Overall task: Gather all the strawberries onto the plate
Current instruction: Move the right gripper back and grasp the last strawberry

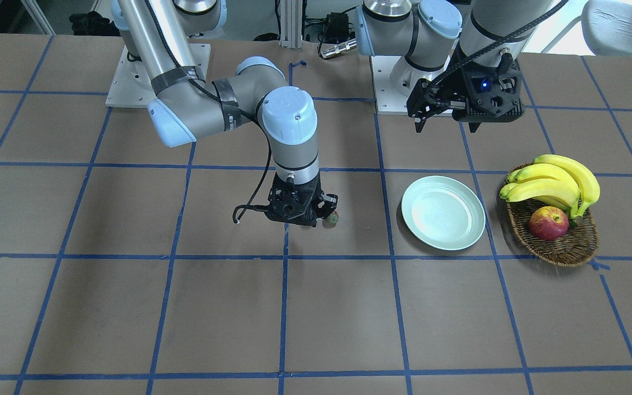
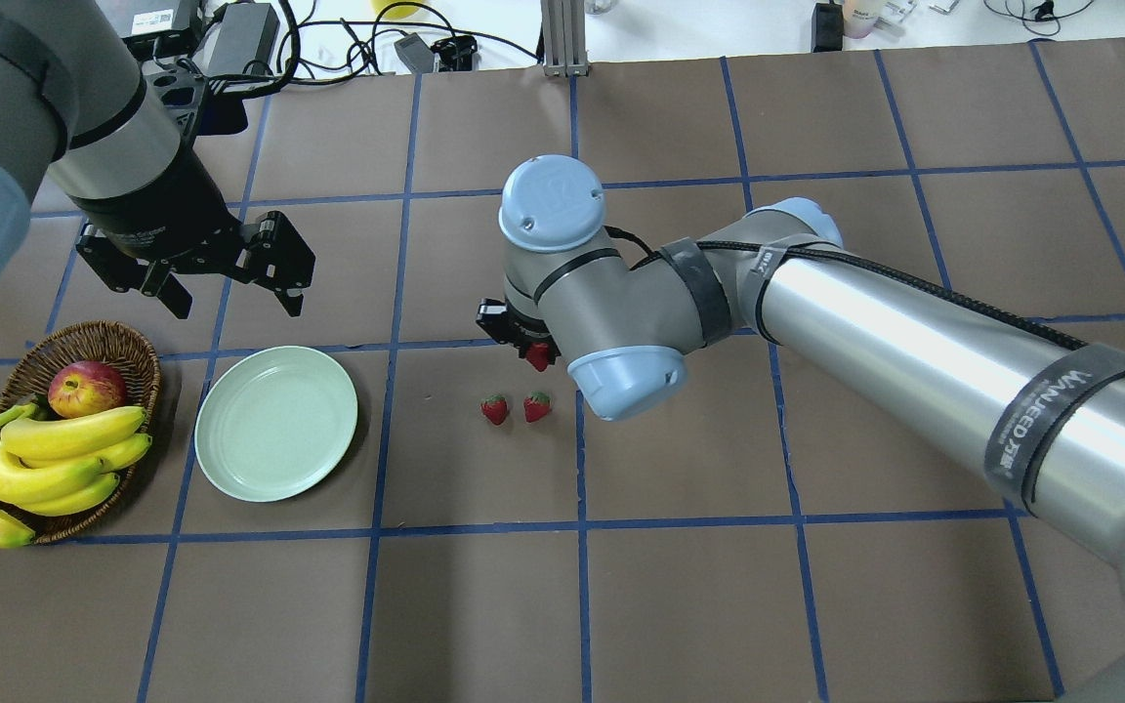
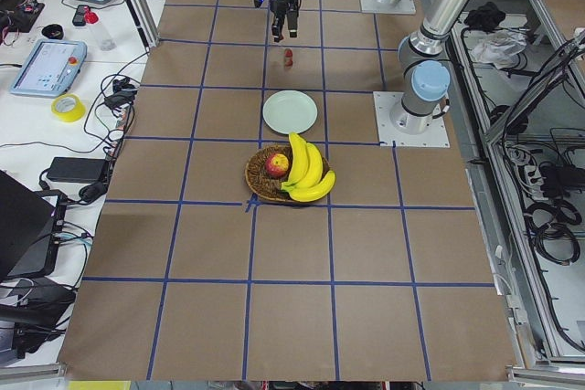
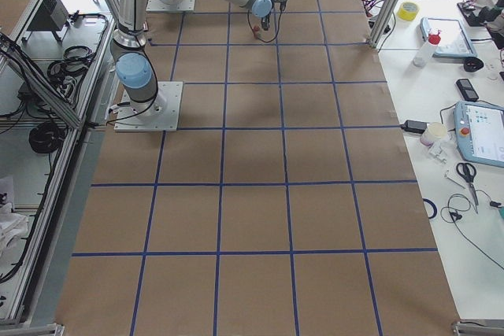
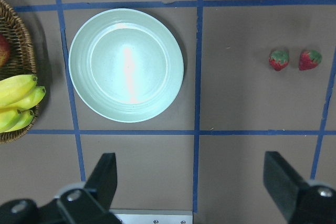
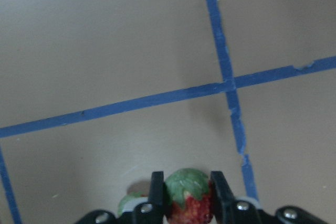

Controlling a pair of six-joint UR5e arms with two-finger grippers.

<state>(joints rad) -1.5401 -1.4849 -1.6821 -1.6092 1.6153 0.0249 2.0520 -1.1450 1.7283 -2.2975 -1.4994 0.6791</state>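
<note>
right gripper: clenched on one strawberry, lifted clear of the table.
held strawberry: pinched between both fingers; its long axis runs along them, green cap toward the fingertips and red body toward the palm.
plate: bare, lying between 8 and 9 o'clock from the right gripper in the overhead view, well apart, with a blue tape line between them.
loose strawberries: two lie side by side on the table at 6 to 7 o'clock from the right gripper, near it.
left gripper: fingers spread wide, holding nothing, hovering near the plate at its 11 o'clock.
coming move: probably a carry toward 8 to 9 o'clock. The left arm is nearer the plate, but the right has the berry.
</note>
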